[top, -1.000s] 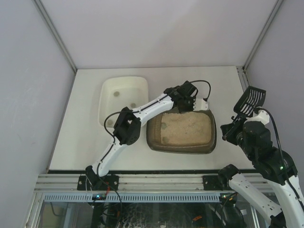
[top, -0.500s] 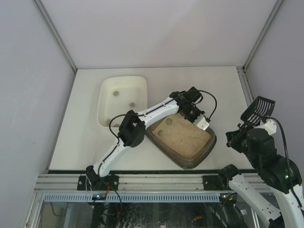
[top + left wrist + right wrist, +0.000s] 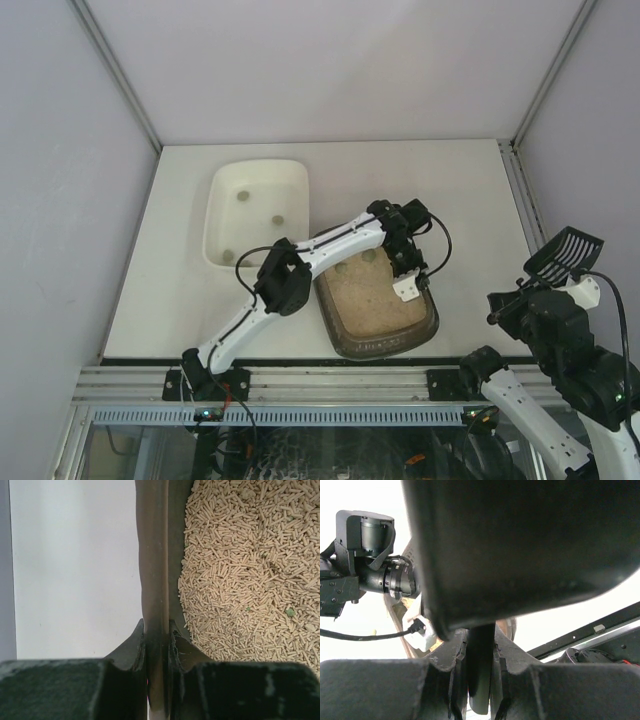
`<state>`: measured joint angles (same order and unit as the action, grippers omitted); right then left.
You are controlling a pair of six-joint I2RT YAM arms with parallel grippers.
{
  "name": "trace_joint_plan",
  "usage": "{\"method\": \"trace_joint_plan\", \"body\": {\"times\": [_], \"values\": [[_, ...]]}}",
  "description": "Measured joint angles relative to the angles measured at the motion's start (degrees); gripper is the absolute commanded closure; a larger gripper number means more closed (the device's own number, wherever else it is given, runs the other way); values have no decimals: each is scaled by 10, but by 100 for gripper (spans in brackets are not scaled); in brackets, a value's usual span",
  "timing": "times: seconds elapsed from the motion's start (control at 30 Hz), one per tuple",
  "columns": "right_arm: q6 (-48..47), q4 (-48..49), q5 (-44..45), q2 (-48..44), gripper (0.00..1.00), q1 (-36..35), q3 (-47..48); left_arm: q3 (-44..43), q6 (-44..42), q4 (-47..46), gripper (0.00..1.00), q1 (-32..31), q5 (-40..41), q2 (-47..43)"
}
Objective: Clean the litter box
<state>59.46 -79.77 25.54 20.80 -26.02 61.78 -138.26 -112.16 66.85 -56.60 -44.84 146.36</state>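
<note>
nearest the bases, on the right, the right gripper (image 3: 480, 650) is pressed tight on the handle of the black slotted scoop (image 3: 565, 250). it holds the scoop high with the head tipped up, out past the right edge of the table (image 3: 470, 190) and well apart from everything on it. that looks like a waiting pose: the tool is kept clear so the other arm can work the tray without a collision.

just beyond the table's near edge sits the litter box (image 3: 383, 349), on the right-of-centre part of the table. its short end faces the arms and its body is slightly skewed. the tan pellet litter (image 3: 245, 570) inside lies fairly level, with a few small green flecks among the pellets.

the left arm reaches across from the left, and the left gripper (image 3: 156, 637) is pinching the box's right-hand wall. one finger is on the outside and one on the litter side, with the brown rim running straight away between them. a pinch on the thin wall is the only firm hold such a tray offers. i judge it serves to steady or swing the box into the right arm's reach, since the scoop is not yet over the litter.

farther back and to the left stands the white tub (image 3: 210, 220), close beside the box's far left corner. whether they touch is hidden by the arm. three small greenish lumps (image 3: 279, 219) lie on its floor, so it seems to be the place for what gets sifted out.
</note>
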Motion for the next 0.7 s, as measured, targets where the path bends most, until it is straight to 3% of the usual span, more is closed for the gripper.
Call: {"method": "trace_joint_plan", "body": {"times": [0.7], "values": [[90, -65, 60, -49, 100, -58, 0, -3, -31, 3, 99, -29, -14, 5]]}}
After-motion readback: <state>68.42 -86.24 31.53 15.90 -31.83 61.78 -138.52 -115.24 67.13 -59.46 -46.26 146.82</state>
